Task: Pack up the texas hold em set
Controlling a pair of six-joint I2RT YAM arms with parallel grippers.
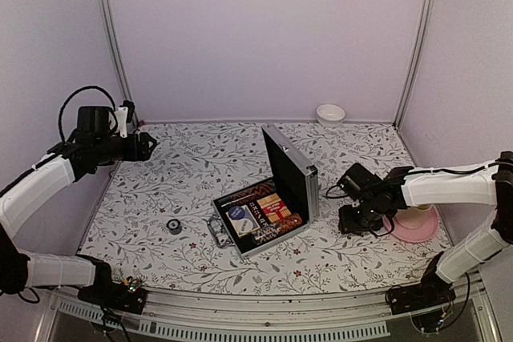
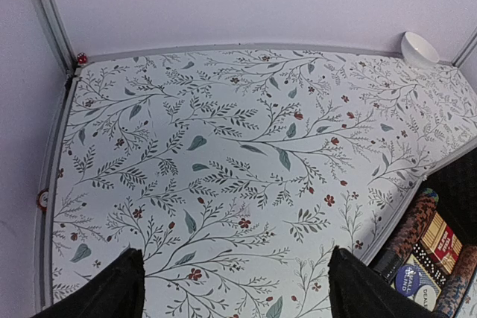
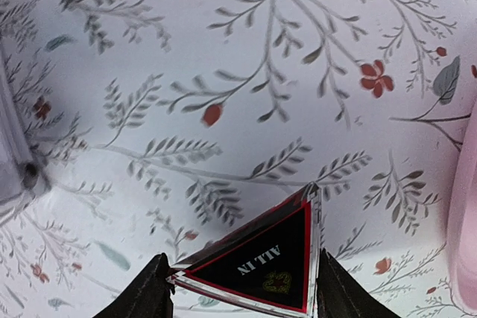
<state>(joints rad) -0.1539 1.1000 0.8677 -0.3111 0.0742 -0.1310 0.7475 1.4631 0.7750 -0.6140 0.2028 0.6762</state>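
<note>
The silver briefcase [image 1: 276, 198] stands open at the table's middle, lid upright, with card decks and red/white chips [image 1: 272, 210] in its black lining; part of it shows in the left wrist view [image 2: 436, 251]. A small black round button [image 1: 173, 226] lies on the table left of the case. My right gripper [image 1: 353, 220] is right of the case, just above the table, shut on a black triangular "ALL IN" marker [image 3: 261, 266] with red border. My left gripper [image 1: 148, 146] is open and empty, raised over the far left [image 2: 238, 299].
A cream cup on a pink plate [image 1: 415, 222] stands right next to my right gripper; the plate's edge shows in the right wrist view [image 3: 466, 221]. A small white bowl [image 1: 330, 114] sits at the back wall. Walls enclose three sides of the floral table.
</note>
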